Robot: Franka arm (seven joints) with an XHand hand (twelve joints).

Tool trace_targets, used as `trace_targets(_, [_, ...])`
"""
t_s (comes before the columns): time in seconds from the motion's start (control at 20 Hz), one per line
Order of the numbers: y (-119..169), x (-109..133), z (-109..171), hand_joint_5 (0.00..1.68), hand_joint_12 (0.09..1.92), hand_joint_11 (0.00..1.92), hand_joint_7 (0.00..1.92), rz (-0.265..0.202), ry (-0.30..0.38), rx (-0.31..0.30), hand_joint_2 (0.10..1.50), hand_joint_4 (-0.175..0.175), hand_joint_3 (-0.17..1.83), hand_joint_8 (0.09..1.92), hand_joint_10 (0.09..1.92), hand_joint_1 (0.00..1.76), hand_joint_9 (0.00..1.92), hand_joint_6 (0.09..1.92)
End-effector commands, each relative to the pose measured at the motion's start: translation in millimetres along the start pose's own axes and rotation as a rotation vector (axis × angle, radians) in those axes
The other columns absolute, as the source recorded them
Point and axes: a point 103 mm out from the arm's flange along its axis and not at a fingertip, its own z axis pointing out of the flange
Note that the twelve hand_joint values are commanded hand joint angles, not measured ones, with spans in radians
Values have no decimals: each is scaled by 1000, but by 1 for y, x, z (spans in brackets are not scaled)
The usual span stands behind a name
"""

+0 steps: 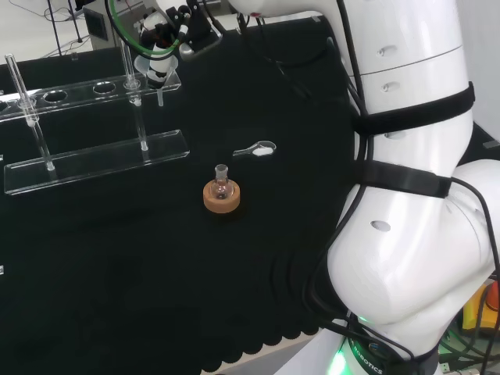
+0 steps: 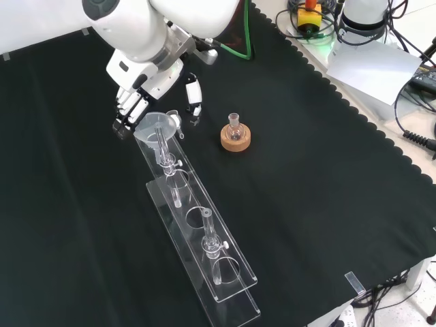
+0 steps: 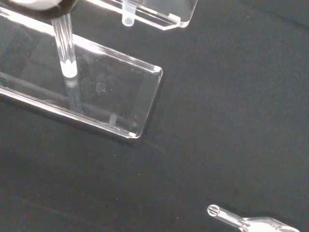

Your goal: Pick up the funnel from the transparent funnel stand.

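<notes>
Hand (image 2: 146, 92) at funnel (image 2: 158, 125), clear stand (image 2: 204, 252), legible txt "ROBOTICS" on robot base

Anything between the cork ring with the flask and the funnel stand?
Only bare black cloth between the cork ring and the funnel stand, in head view.

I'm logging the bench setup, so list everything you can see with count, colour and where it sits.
Funnel: one, clear, seated in the stand's end hole nearest the hand, front view.
Funnel stand: one, clear, running down the cloth's middle, front view.
Small flask: one, clear, standing upright on the cork ring.
Cork ring: one, tan, right of the funnel, front view.
Small spoon: one, clear, lying behind the cork ring, head view.
Cloth: one, black, covering the bench.
Hand: one, black and white, at the funnel.
</notes>
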Motion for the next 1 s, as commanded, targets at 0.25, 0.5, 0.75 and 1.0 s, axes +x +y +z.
trace_targets(0.25, [7,-3,1,56,1415,429,0,-15,-16,16,594,-93,536,484,819,719,231,87])
trace_targets(0.5, [11,-3,2,66,1418,430,0,-20,-27,24,591,-89,550,533,807,730,269,87])
trace_targets(0.75, [13,-2,3,72,1417,432,0,-22,-48,32,586,-86,564,604,784,736,311,87])
trace_targets(1.0, [15,0,2,84,1413,436,0,-19,-70,40,583,-83,583,668,724,747,389,87])
